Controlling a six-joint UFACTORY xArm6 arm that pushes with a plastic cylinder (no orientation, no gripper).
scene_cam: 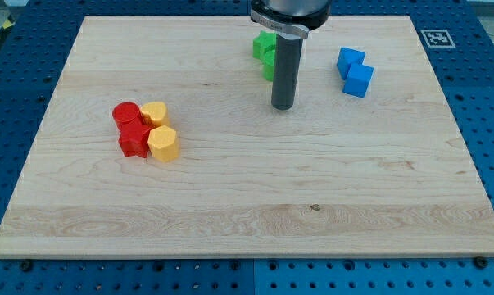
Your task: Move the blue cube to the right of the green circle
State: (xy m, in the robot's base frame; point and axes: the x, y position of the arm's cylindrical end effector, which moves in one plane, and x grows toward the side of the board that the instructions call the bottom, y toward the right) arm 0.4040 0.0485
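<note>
Blue cube point(359, 79) sits upper right of frame, already right of the green blocks point(265, 51) but well apart, untouched, so you've still to close that; my tip point(282, 107), no jaws, rests between them.

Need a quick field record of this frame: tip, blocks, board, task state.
tip: my tip on the board, just right of and below the green blocks, left of the blue blocks, touching neither as far as I can tell
green blocks: near the view's top, partly hidden by the rod; shapes unclear
blue blocks: two, touching, at the view's upper right
red blocks: two, view's left
yellow blocks: two, right against the red ones
board: wooden
task state: blue lies right of green, with a gap
</note>
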